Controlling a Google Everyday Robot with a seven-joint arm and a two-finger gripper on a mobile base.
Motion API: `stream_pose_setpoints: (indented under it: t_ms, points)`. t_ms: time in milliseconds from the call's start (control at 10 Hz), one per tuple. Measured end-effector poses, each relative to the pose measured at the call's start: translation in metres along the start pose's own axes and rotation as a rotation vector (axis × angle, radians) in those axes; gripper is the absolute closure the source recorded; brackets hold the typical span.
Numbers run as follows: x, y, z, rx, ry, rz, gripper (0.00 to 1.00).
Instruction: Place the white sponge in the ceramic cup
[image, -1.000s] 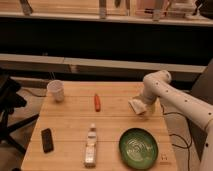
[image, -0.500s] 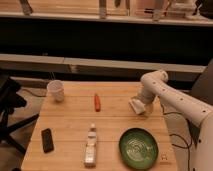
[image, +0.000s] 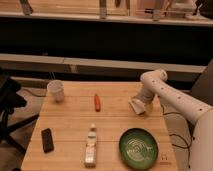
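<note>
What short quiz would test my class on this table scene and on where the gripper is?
1. True or false: the cup stands at the far left of the table.
2. Fill in: the bottle lies between the black object and the green ____.
3. Where is the gripper?
A. low over the right side of the table
B. above the cup
C. over the bottle

Key: 1 true; 2 bowl; 3 A.
</note>
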Motion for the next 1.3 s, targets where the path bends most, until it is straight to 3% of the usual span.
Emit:
stream_pose_setpoints:
  t_ms: [900,1300]
  points:
    - [0.002,0.006,0.01,-0.047,-0.032,-0.004,0.21]
    - [0.001,0.009,0.012,-0.05,-0.042,-0.002,0.56]
